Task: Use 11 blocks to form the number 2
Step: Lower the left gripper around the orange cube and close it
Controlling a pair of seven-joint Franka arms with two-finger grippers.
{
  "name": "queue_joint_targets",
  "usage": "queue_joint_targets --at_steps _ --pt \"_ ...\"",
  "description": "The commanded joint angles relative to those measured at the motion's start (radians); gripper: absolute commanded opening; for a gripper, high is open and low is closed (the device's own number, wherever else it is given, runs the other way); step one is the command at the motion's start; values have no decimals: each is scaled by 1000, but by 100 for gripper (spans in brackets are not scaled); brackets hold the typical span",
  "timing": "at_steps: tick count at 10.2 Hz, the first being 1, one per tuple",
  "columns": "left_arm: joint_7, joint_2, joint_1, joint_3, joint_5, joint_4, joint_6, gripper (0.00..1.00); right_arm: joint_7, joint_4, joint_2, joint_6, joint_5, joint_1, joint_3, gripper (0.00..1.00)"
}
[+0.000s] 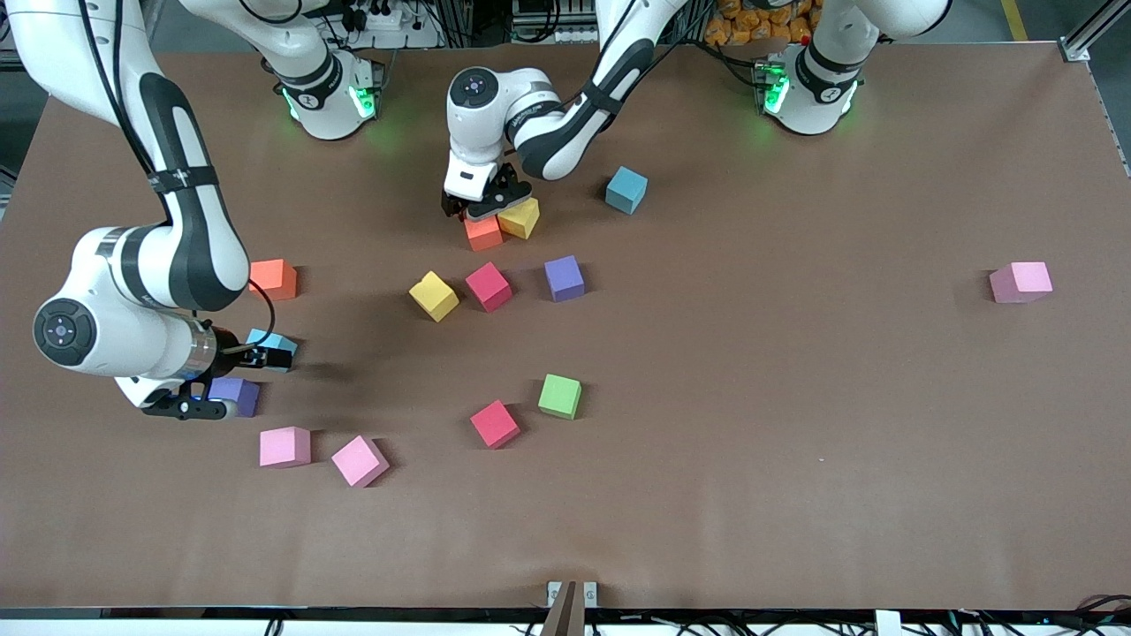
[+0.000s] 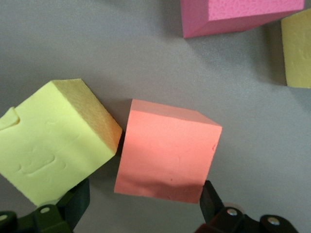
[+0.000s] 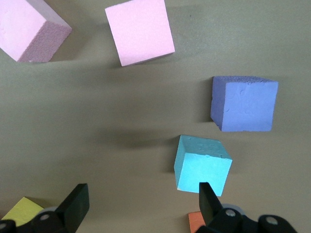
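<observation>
Several blocks lie scattered apart on the brown table point(image 1: 795, 442), and no number 2 shows. My left gripper point(image 1: 484, 205) point(image 2: 143, 208) is open, low over an orange block point(image 1: 483, 232) point(image 2: 167, 150), with a finger at either side of it. A yellow block point(image 1: 519, 217) point(image 2: 53, 141) touches that orange one. My right gripper point(image 1: 256, 356) point(image 3: 141, 204) hangs open and holds nothing, one finger beside a light blue block point(image 1: 276, 344) point(image 3: 203, 167). A purple block point(image 1: 239, 396) point(image 3: 243, 103) and two pink blocks point(image 1: 284, 446) point(image 1: 360, 460) lie close by.
Mid-table lie a yellow point(image 1: 434, 295), a red point(image 1: 489, 286) and a purple block point(image 1: 565, 277), with a red point(image 1: 495, 423) and a green one point(image 1: 560, 396) nearer the camera. There are also a second orange block point(image 1: 274, 278), a blue block point(image 1: 626, 190) and a lone pink block point(image 1: 1020, 282).
</observation>
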Motion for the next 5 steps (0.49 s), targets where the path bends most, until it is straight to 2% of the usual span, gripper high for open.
queue_joint_targets --at_steps 1,5 --pt "20 13 4 6 8 19 -2 100 17 -2 1 9 13 3 2 100" --pt "41 11 16 11 8 19 -2 100 17 -2 1 10 13 3 2 100"
